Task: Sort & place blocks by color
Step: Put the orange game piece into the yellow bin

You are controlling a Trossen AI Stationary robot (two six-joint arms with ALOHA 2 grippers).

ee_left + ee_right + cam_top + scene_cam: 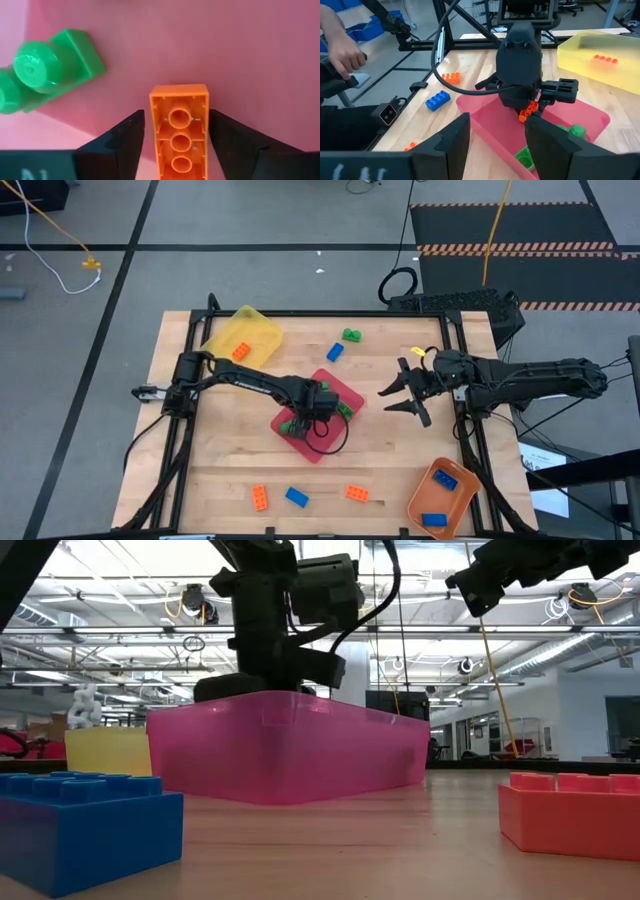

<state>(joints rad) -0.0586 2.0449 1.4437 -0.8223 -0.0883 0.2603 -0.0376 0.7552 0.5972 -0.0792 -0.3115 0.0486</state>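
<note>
Left gripper (318,402) lowered into pink tray (345,392), jaws just off orange block (179,130) between them. Right gripper (400,395) raised beside that tray, jaws spread, empty. Wooden surface (220,460); industrial hall behind.

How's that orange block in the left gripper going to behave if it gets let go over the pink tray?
The orange block looks like hard, hollow plastic, so probably stiff and light. Its flat sides suggest it would land and settle in the pink tray, not roll. The left gripper flanks its smooth walls, so it may slip easily.
</note>
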